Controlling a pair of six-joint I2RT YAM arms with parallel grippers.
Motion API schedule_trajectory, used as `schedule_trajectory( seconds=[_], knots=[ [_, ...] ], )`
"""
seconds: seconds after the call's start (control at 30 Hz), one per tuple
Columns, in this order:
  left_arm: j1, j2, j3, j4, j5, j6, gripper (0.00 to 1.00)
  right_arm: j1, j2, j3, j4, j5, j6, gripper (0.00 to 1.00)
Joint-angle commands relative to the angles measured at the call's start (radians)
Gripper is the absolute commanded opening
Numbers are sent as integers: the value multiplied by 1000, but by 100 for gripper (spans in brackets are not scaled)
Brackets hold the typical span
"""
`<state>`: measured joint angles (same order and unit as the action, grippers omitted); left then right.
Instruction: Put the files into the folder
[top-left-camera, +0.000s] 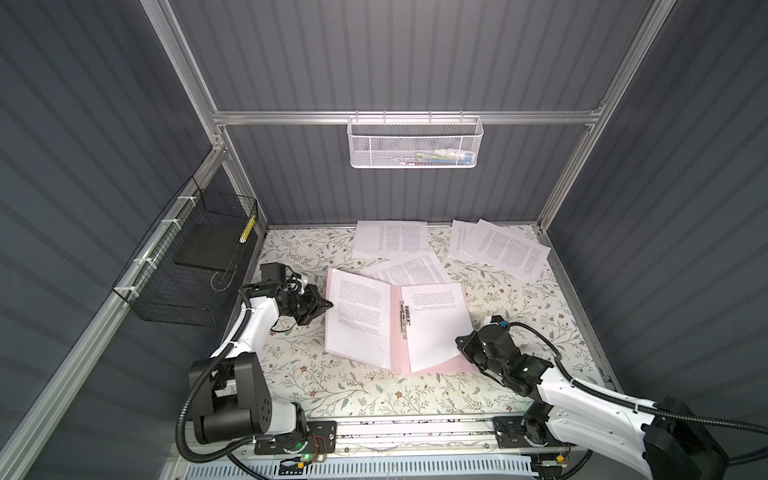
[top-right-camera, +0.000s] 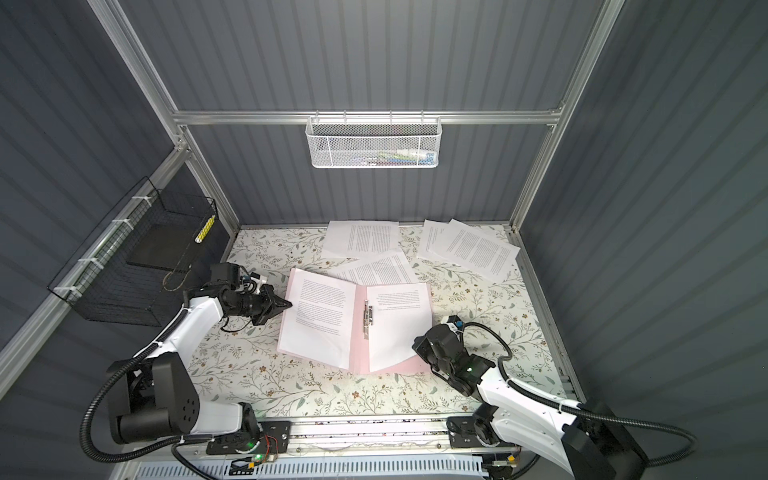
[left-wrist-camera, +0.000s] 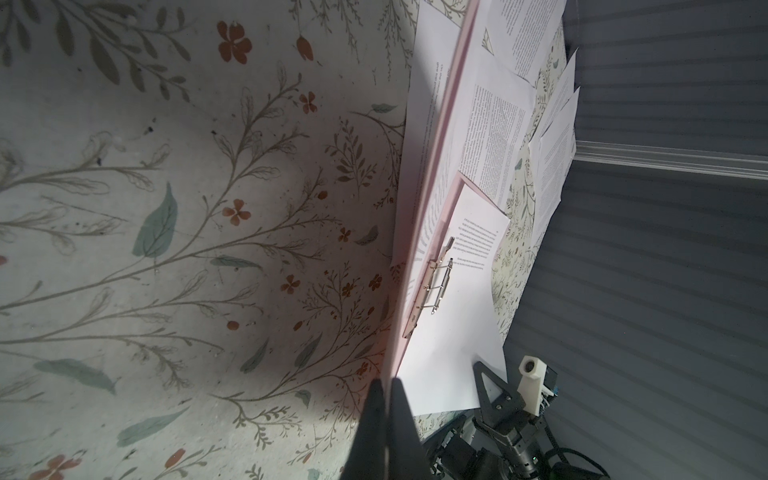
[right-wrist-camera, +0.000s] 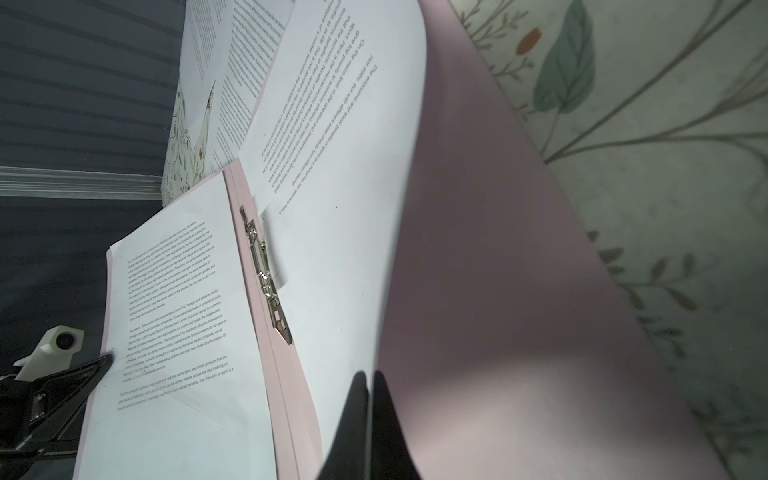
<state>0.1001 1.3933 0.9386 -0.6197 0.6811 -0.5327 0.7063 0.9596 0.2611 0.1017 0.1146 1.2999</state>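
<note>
lying open on the flowered table (top-left-camera: 332, 390), the pink folder (top-left-camera: 397, 345) shows its metal clip (top-left-camera: 404, 318) along the spine. one printed sheet (top-left-camera: 357, 320) rests on the folder's left cover. a second sheet (top-left-camera: 434, 328) rests on its right cover, with the text turned the other way.

the left gripper (top-left-camera: 330, 304) is at the outer edge of the left cover. in the left wrist view its fingers (left-wrist-camera: 372, 415) are pressed together with the pink edge running in between the tips, so it pinches that cover, which looks a little raised off the table.

the right gripper (top-left-camera: 458, 341) is at the outer edge of the right cover, near the folder's front corner. its fingers (right-wrist-camera: 388, 415) are also pressed together on the sheet's edge, which curves upward here.

behind the folder more sheets are loose on the table: one (top-left-camera: 415, 268) reaching under the folder's back edge, one (top-left-camera: 390, 241) farther back, and two overlapping (top-left-camera: 503, 249) to the back right.
</note>
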Motion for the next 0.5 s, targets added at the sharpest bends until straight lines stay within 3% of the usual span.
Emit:
schedule_trajectory(
  seconds=[0.0, 0.47],
  knots=[
    [4, -20, -21, -14, 28, -19, 0, 10, 10, -13, 34, 38, -7, 0],
    [3, -29, -25, -15, 29, -16, 0, 25, 18, -21, 38, 50, 2, 1]
  ],
)
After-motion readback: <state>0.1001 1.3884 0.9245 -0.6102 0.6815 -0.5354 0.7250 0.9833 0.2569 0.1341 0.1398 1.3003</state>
